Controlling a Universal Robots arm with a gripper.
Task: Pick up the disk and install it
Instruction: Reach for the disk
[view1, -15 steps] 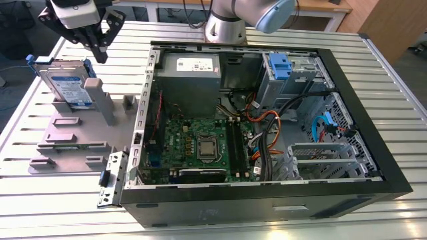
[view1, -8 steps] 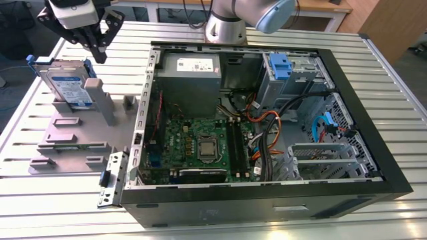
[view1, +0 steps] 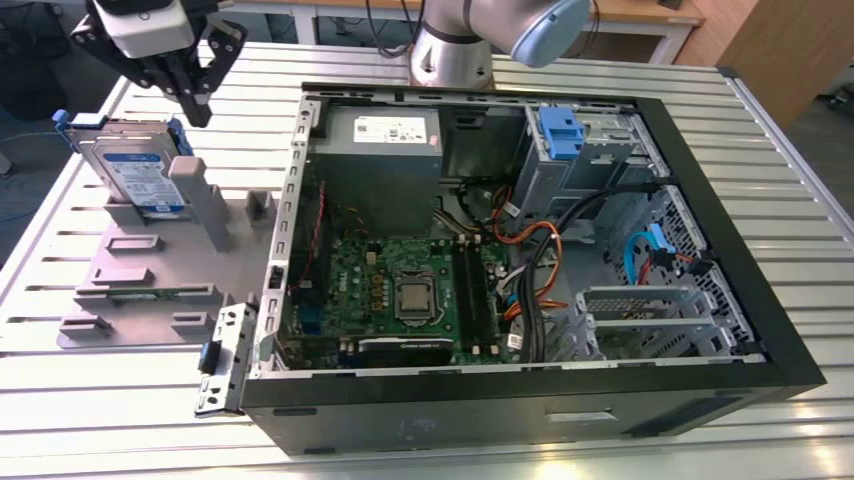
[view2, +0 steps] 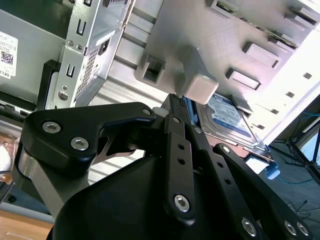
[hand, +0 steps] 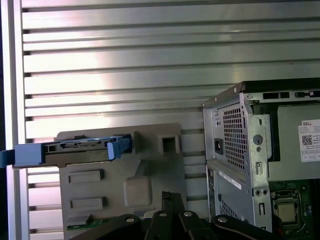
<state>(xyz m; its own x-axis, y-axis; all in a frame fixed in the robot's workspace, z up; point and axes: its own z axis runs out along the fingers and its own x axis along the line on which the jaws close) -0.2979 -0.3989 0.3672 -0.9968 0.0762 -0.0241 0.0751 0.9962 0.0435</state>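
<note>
One silver disk (view1: 134, 172) stands on edge in a grey fixture plate (view1: 134, 290) that lies on the slatted metal table (view1: 80, 400), at the exterior view's left of the open computer case (view1: 781, 330). The disk stands beside a grey post (view1: 190, 195) of the plate and wears a blue plastic bracket (view1: 83, 120) along its sides. Its face carries a white-and-blue label whose print is too small to make out. The second wrist view shows that label face (view2: 227, 117) just past the post's rounded top, and the first wrist view shows the disk edge-on (hand: 75, 150) with its blue bracket. The gripper (view1: 199, 112) hangs close above the disk's upper edge and the post, apart from both. Its black fingers are pressed together at the tips with nothing between them, as also seen in both wrist views (view2: 175, 101) (hand: 170, 196). Inside the case, a grey power-supply box (view1: 380, 165) bears a white sticker (view1: 390, 128) with lines of print, and the first wrist view adds a square code on that sticker (hand: 307, 141). A green motherboard (view1: 400, 290) lies below the box, a blue latch (view1: 561, 130) sits at the drive bay, and orange and black cables (view1: 534, 250) run across the middle.
</note>
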